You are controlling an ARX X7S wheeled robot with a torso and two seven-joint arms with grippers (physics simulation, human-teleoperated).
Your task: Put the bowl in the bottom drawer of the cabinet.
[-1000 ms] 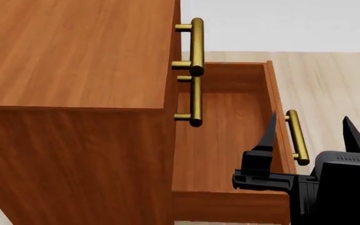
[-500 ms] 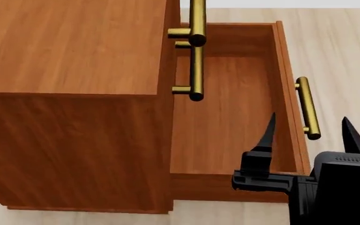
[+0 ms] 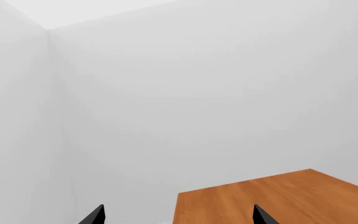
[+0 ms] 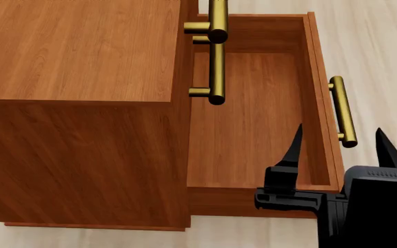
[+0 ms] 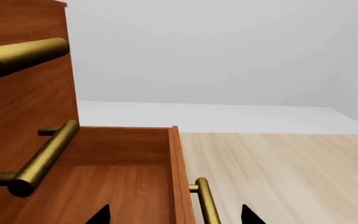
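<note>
Head view: right claw (image 4: 338,144) spread wide, empty, over bottom drawer (image 4: 254,124).

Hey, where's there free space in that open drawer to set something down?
The bottom drawer floor is bare from back wall to front wall. The cabinet top is bare too. It is tight near the drawer's front corner, where the open right claw straddles its handle.
</note>
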